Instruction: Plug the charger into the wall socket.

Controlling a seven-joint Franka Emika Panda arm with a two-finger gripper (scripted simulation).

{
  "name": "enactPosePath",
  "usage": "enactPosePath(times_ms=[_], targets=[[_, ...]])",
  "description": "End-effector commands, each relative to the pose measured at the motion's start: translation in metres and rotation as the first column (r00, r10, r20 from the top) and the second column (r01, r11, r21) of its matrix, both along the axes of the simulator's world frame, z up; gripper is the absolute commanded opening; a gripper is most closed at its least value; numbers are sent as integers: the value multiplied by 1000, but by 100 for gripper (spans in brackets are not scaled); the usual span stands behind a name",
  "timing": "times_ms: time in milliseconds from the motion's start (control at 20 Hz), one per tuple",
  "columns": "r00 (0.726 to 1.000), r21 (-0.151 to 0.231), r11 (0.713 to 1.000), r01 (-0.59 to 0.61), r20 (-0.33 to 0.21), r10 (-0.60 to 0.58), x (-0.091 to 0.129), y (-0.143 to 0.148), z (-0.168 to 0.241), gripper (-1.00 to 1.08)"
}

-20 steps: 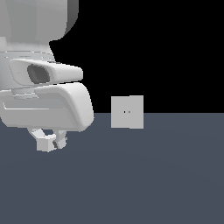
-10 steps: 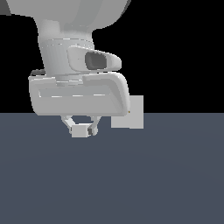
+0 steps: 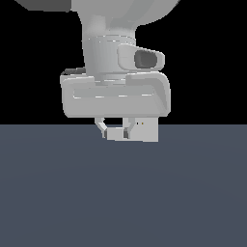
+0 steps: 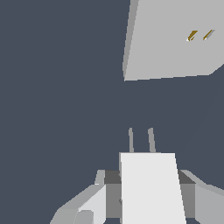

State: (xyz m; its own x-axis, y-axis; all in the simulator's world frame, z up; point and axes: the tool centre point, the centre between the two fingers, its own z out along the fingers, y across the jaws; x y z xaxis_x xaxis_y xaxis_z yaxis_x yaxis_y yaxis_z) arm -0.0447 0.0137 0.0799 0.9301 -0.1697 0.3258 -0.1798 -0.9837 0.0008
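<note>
My gripper (image 3: pixel 115 133) is shut on the charger (image 3: pixel 115 133), a small white block held between the two fingers just above the dark floor. In the wrist view the charger (image 4: pixel 151 188) shows its two thin prongs pointing toward the wall socket (image 4: pixel 175 37). The socket is a light grey square plate with two small slots, and a gap of floor lies between the prongs and it. In the exterior view the wall socket (image 3: pixel 147 130) stands just behind the gripper, on the exterior view's right of the fingers, its upper part hidden by the hand.
The dark grey floor (image 3: pixel 123 193) spreads across the lower half of the exterior view. The arm's bulky white hand (image 3: pixel 116 94) fills the upper middle, against a black background.
The gripper has moved toward the exterior view's right with the charger and now stands in front of the socket, which it partly covers.
</note>
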Motion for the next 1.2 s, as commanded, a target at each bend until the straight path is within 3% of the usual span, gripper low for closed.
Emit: enactPosePath(times_ms=[0,600,1150], targets=[[1000,0,1000,-18,0,18,4,-11,4,-100],[997,2,997,-74,-3,74,18,-48,18,-100],[996,2,996,-86,-4,86,22,-55,20,-100]])
